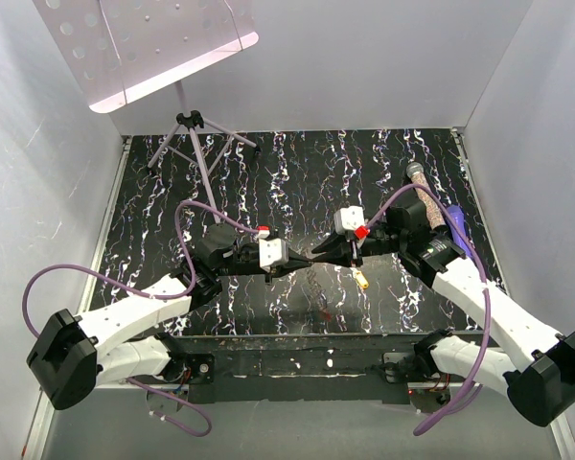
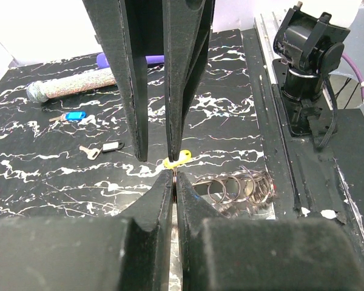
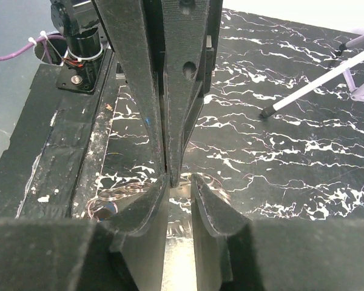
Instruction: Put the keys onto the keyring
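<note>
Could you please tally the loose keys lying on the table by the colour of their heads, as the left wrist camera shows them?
Yellow-orange key: 1
Blue key: 1
Dark-headed key: 1
Total: 3

High rear overview, wrist views close, facing each other, sharing tabletop (image 1: 297, 172)

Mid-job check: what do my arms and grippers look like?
The left arm and right arm have white shells, black joint housings and black bases. A purple cable loops along each. Each wrist carries a white block with a red mark. The left gripper and right gripper are black, with two long tapered matte fingers.
</note>
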Robot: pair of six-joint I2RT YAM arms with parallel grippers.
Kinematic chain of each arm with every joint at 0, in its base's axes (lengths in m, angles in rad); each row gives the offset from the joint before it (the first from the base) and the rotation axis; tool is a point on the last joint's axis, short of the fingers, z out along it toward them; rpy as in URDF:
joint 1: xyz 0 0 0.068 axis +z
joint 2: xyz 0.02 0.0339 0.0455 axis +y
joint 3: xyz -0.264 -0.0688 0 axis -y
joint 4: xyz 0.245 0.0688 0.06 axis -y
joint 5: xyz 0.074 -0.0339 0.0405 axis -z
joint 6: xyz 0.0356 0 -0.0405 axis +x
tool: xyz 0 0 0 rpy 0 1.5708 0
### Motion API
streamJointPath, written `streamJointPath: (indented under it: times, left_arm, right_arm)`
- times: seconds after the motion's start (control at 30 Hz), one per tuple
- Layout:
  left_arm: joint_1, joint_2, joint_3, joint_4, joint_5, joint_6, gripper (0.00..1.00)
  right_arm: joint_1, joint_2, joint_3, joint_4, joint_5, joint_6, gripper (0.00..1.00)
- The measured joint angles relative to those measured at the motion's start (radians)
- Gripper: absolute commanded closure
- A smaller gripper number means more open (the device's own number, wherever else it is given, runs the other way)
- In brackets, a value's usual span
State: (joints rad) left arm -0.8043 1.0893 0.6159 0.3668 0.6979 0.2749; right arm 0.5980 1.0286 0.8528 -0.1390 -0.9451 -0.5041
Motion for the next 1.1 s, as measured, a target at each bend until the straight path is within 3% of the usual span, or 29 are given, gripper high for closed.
streamJointPath:
  times: [0.47,1.1]
  left_arm:
    - [-0.003,-0.037,-0.001,-0.023,-0.021,0.033,1.00]
    - [-0.003,-0.045,-0.012,-0.010,-0.020,0.021,1.00]
  right_arm:
    - [0.000,-0.027,-0.056,-0.012,0.005,0.046,0.66]
    - [0.003,-0.012,-0.067,0.090,-0.007,0.130,0.69]
